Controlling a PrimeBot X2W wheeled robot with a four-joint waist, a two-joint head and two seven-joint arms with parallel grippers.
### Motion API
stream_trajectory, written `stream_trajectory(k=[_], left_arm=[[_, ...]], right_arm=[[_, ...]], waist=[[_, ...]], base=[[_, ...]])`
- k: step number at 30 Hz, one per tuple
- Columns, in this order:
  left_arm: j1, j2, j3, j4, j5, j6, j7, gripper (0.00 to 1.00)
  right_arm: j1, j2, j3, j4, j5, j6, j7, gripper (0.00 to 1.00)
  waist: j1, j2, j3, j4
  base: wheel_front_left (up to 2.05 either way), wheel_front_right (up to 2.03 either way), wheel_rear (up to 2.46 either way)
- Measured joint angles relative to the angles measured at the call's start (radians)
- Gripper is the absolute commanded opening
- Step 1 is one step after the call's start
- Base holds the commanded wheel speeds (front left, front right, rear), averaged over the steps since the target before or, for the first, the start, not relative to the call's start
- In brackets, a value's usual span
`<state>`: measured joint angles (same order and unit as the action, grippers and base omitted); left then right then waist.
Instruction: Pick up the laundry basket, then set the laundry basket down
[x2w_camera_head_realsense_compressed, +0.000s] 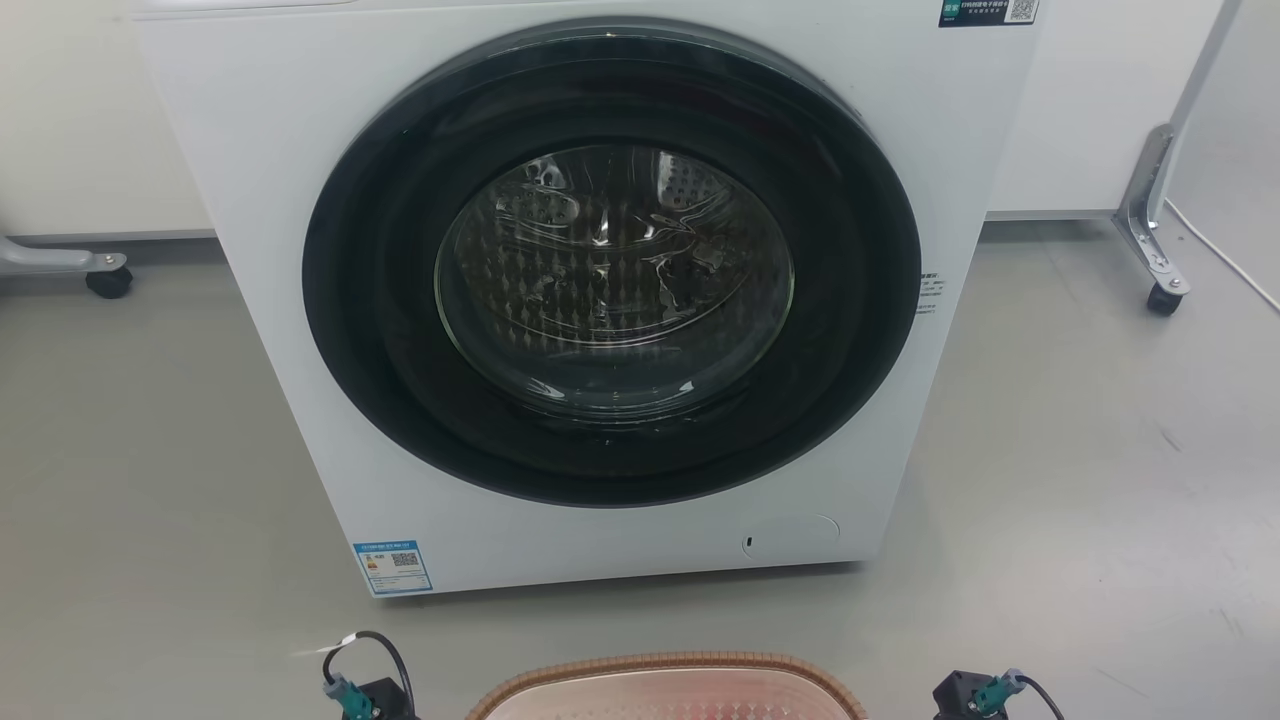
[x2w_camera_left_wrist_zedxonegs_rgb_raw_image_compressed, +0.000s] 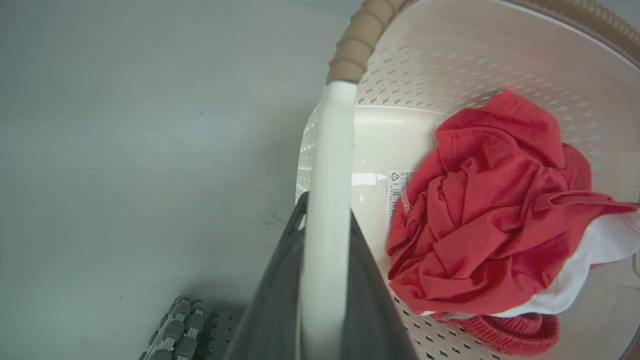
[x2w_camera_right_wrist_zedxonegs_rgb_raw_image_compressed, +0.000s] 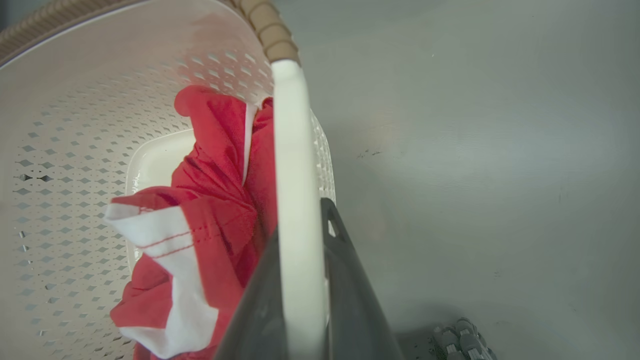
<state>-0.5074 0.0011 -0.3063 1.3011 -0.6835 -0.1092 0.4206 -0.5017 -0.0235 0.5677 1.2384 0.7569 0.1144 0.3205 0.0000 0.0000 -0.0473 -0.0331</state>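
Grey floor (x2w_camera_head_realsense_compressed: 1080, 480) spreads around your white washing machine (x2w_camera_head_realsense_compressed: 250, 200). Near its front, at your head view's bottom edge, is the laundry basket (x2w_camera_head_realsense_compressed: 665, 668) with red clothes (x2w_camera_left_wrist_zedxonegs_rgb_raw_image_compressed: 490, 210) inside. Your left gripper (x2w_camera_left_wrist_zedxonegs_rgb_raw_image_compressed: 326, 210) pinches its left handle (x2w_camera_left_wrist_zedxonegs_rgb_raw_image_compressed: 330, 150); your right gripper (x2w_camera_right_wrist_zedxonegs_rgb_raw_image_compressed: 300, 220) pinches its right handle (x2w_camera_right_wrist_zedxonegs_rgb_raw_image_compressed: 295, 150).

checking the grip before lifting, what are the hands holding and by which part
The laundry basket: left hand shut on one white side handle, right hand on the other handle.
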Motion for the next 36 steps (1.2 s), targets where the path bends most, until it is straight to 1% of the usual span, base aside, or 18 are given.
stream_trajectory(k=[8,13,28,36], left_arm=[[0.000,0.000,-0.002,0.000,0.000,0.003,0.000,0.00],[0.000,0.000,-0.003,0.000,0.000,0.003,0.000,0.00],[0.000,0.001,-0.009,0.000,0.000,0.005,-0.002,0.00],[-0.001,0.000,-0.014,-0.002,0.000,0.005,-0.027,0.00]], right_arm=[[0.000,0.000,0.012,-0.003,0.010,-0.002,0.000,0.00],[0.000,0.000,0.016,-0.005,0.019,-0.009,0.000,0.00],[0.000,0.000,0.028,-0.004,0.035,-0.010,-0.006,0.00],[-0.002,0.000,0.032,-0.004,0.045,-0.013,-0.026,0.00]], waist=[[0.0000,0.0000,0.002,0.002],[0.0000,0.0000,0.004,0.003],[0.0000,0.0000,0.008,0.006],[-0.0001,0.0000,0.020,0.005]], base=[[0.00,0.00,0.00],[0.00,0.00,0.00],[0.00,0.00,0.00],[0.00,0.00,0.00]])
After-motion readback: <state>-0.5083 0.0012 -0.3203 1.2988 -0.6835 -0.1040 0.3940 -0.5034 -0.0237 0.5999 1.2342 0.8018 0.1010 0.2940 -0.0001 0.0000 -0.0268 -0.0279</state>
